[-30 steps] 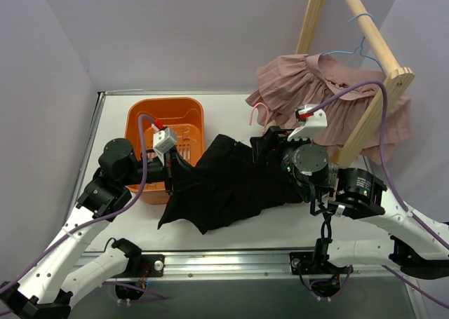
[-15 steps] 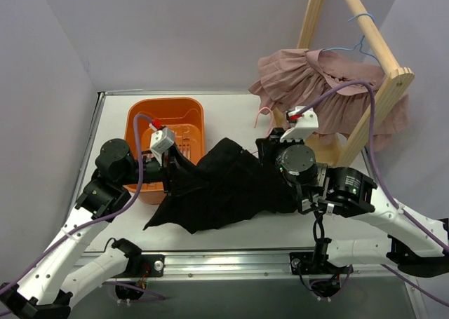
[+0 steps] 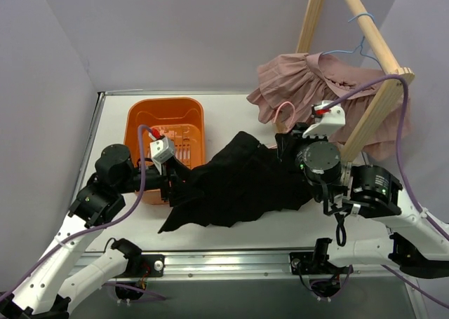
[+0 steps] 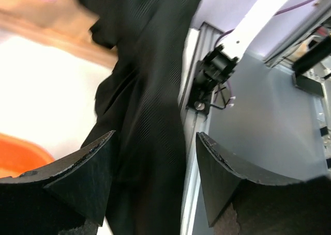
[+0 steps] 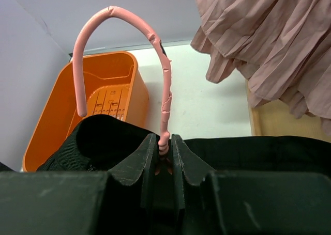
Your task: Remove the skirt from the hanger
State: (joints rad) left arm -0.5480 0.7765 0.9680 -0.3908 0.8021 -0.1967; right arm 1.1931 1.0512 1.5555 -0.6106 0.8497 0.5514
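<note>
The black skirt [image 3: 245,182] is held up above the white table between the two arms, still on a pink hanger whose hook [image 3: 284,112] rises at its far right end. My right gripper [image 3: 289,142] is shut on the hanger's neck; in the right wrist view the gripper [image 5: 164,142] pinches the pink stem below the hook [image 5: 165,80], with skirt cloth [image 5: 103,137] on both sides. My left gripper [image 3: 181,182] stands open at the skirt's left edge. In the left wrist view the gripper [image 4: 155,142] has dark cloth [image 4: 150,90] running between its spread fingers, not pinched.
An orange basket [image 3: 165,109] stands at the back left, close to my left arm. At the back right is a wooden rack [image 3: 372,116] with a pink pleated garment [image 3: 330,87] draped on a blue hanger. The table's metal front rail [image 3: 231,259] runs beside the skirt's near edge.
My left gripper has opened and let go of the skirt's left edge. My right gripper has shut on the hanger's neck and moved right, dragging the skirt with it.
</note>
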